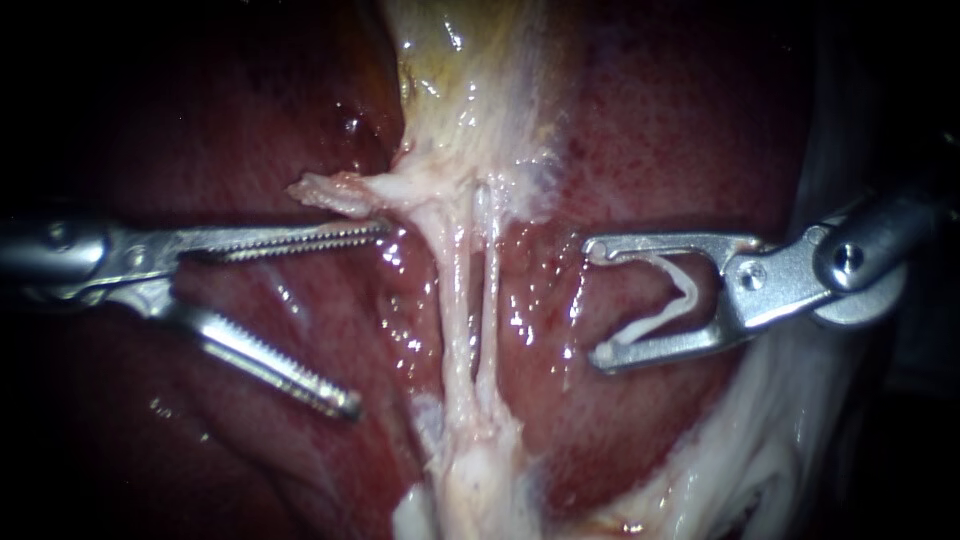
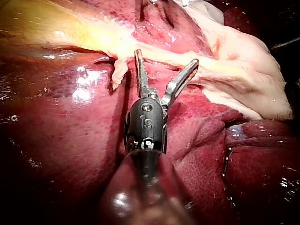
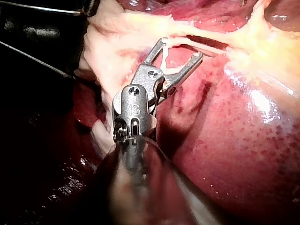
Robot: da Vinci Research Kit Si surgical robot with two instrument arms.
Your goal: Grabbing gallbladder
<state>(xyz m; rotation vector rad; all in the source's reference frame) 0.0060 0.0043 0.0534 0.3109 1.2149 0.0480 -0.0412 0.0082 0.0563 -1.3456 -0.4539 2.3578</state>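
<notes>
The pale yellow gallbladder (image 1: 470,80) sits just above the two thin tubes (image 1: 455,290), on the red liver (image 1: 660,130); the left instrument (image 1: 368,316) is just left of the tubes, its toothed jaws wide and holding nothing; the right instrument (image 1: 595,302) is near their right side, its jaws spread, holding a white clip (image 1: 685,295) that touches both jaws.
</notes>
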